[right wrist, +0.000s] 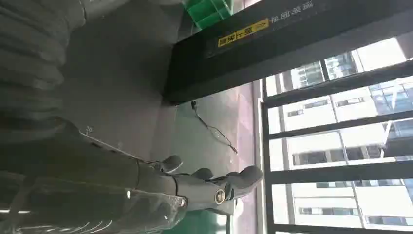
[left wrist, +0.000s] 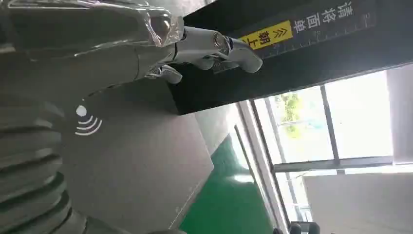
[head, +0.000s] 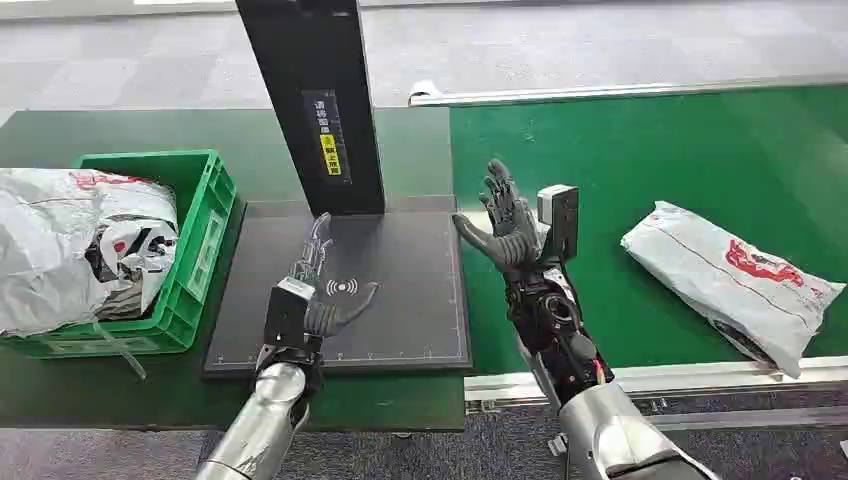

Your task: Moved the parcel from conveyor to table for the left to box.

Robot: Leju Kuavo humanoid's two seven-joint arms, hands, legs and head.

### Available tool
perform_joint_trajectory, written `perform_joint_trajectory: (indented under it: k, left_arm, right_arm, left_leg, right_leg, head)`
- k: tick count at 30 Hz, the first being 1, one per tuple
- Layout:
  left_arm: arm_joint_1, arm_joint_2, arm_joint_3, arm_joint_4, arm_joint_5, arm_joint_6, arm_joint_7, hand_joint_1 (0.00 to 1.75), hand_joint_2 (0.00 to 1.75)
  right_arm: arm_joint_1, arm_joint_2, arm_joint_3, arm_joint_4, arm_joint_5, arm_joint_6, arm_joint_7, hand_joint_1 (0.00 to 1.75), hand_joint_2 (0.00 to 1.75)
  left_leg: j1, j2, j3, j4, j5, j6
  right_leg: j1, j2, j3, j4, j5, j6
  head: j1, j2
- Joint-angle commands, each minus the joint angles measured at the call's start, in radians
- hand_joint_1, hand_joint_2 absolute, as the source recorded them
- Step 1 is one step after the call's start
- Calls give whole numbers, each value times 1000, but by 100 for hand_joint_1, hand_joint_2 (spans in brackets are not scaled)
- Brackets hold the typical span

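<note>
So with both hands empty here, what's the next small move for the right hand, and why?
Probably swing the right hand rightward over the parcel: it lies on the green conveyor, untouched, while the black pad is bare and the left hand waits open above it.

The right hand [right wrist: 160, 195] reaches in along the bottom of the frame, its fingers [right wrist: 243, 178] stretched out, spread and holding nothing, with clear plastic wrap over its lower part. Above it lies the dark grey scanner pad [right wrist: 117, 97]. A black post [right wrist: 292, 44] bearing a yellow label [right wrist: 243, 33] crosses the upper frame. A green crate [right wrist: 207, 10] peeks in at top centre. Windows [right wrist: 341, 146] fill the right side, and a thin cable [right wrist: 214, 129] trails across the tabletop.
</note>
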Motion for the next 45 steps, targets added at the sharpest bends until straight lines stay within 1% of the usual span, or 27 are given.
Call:
perform_joint_trajectory:
  k: [1,6,9,11,12,13,14,16,17,19,24,27,28,32,33,34,35,36,37,40,42,43,44,45]
  left_arm:
    - [-17,4,15,49,-8,-1,6,0,175]
    - [-16,4,23,47,-11,-1,4,0,175]
    - [-12,3,28,32,-13,-6,5,0,175]
    - [-11,4,31,21,-15,-9,8,0,175]
    - [-8,4,33,11,-21,-10,14,0,175]
    - [-4,3,36,4,-25,-11,20,0,175]
    - [0,3,37,-5,-29,-13,22,0,175]
    - [2,4,37,-13,-35,-15,26,0,175]
    - [2,4,39,-14,-37,-18,27,0,175]
    - [1,3,41,-13,-39,-20,28,0,175]
    - [0,3,42,-10,-41,-21,28,0,175]
    - [0,3,42,-10,-41,-21,28,0,175]
    - [1,3,43,-10,-42,-19,28,0,175]
    - [22,17,56,-26,-42,-2,31,0,175]
    - [26,18,57,-30,-41,-1,31,0,175]
    - [35,22,57,-43,-39,3,31,0,175]
    - [43,23,59,-55,-37,9,33,0,175]
    - [59,27,61,-77,-32,18,39,0,175]
    - [65,29,61,-87,-31,21,43,0,175]
    - [99,42,59,-142,-19,27,65,0,175]
    - [107,46,56,-154,-18,25,68,0,175]
    - [107,46,56,-154,-18,25,68,0,175]
    - [106,45,56,-154,-17,25,69,0,175]
    - [106,45,56,-154,-17,25,69,0,175]
  right_arm:
    - [-7,-8,-12,15,6,2,4,0,175]
    - [-27,-8,0,34,18,2,2,0,175]
    - [-31,-42,41,6,132,-60,-32,0,175]
    - [-17,-67,29,-34,190,-98,-25,0,175]
    - [1,-88,15,-83,263,-148,-3,0,175]
    - [10,-106,-1,-110,338,-188,41,0,175]
    - [18,-125,-31,-135,380,-202,71,0,175]
    - [30,-158,-79,-163,427,-222,99,0,175]
    - [38,-171,-117,-177,459,-218,110,0,175]
    - [44,-167,-154,-183,484,-192,107,0,175]
    - [45,-149,-164,-178,504,-190,105,0,175]
    - [45,-149,-164,-178,504,-190,105,0,175]
    - [44,-149,-167,-175,527,-203,114,0,175]
    - [27,-243,-170,-112,684,-267,182,0,175]
    - [25,-252,-170,-98,710,-283,191,0,175]
    - [18,-276,-161,-68,799,-313,221,0,175]
    - [13,-309,-121,-47,927,-370,283,0,175]
    - [14,-328,-135,-36,978,-377,325,0,175]
    - [13,-337,-138,-32,1010,-365,349,0,175]
    - [-2,-376,-153,-11,1158,-266,439,0,175]
    - [-8,-380,-178,-9,1182,-240,439,0,175]
    - [-8,-380,-178,-9,1182,-240,439,0,175]
    - [-8,-377,-178,-10,1184,-240,439,0,175]
    - [-8,-377,-178,-10,1184,-240,439,0,175]
  left_leg:
    - [0,-1,3,-2,0,1]
    - [0,0,1,-1,0,0]
    - [0,0,1,-1,0,0]
    - [0,-1,1,-1,0,1]
    - [0,-2,0,0,0,1]
    - [0,-2,0,0,0,0]
    - [0,-3,1,-1,0,1]
    - [0,-4,0,0,0,1]
    - [0,-4,1,-1,0,1]
    - [0,-5,1,-1,0,1]
    - [0,-1,1,0,0,0]
    - [-1,-2,1,0,0,0]
    - [0,-2,1,0,0,0]
    - [0,-3,2,-1,0,1]
    - [0,-2,2,0,0,1]
    - [0,-3,3,-1,0,1]
    - [-1,-3,3,-1,0,1]
    - [0,-3,2,-1,0,1]
    - [0,-3,1,0,0,1]
    - [-1,-3,4,-2,0,1]
    - [-2,-3,4,-2,0,1]
    - [-2,-3,1,0,0,1]
    - [-2,-1,2,-1,-1,1]
    - [-2,-2,1,0,0,1]
  right_leg:
    - [0,-1,3,-2,0,0]
    - [0,0,1,-1,0,0]
    - [0,0,1,0,0,0]
    - [0,-1,2,-1,0,0]
    - [0,-2,1,0,0,0]
    - [0,-1,1,0,0,0]
    - [0,-3,2,-1,0,0]
    - [0,-3,2,-1,0,0]
    - [0,-4,3,-1,-1,0]
    - [0,-4,3,-2,-1,0]
    - [-1,-1,2,-1,0,0]
    - [-1,-2,1,0,0,0]
    - [0,-1,1,0,0,0]
    - [0,-2,3,-2,0,0]
    - [0,-2,3,-1,0,0]
    - [0,-3,4,-2,0,0]
    - [-1,-2,4,-3,0,1]
    - [-1,-3,4,-2,0,1]
    - [0,-2,3,-1,0,0]
    - [-1,-2,5,-3,0,0]
    - [-2,-2,6,-3,0,0]
    - [-2,-2,3,0,0,0]
    - [-2,-1,3,-1,0,0]
    - [-2,-2,2,-1,0,0]
  head:
    - [0,0]
    - [0,0]
    - [0,0]
    - [0,0]
    - [0,0]
    - [0,0]
    - [0,0]
    - [0,0]
    - [0,0]
    - [0,0]
    - [0,0]
    - [0,0]
    - [0,0]
    - [0,0]
    - [-1,0]
    - [0,0]
    - [0,0]
    - [0,0]
    - [0,0]
    - [0,0]
    - [0,0]
    - [0,0]
    - [-1,0]
    - [0,0]
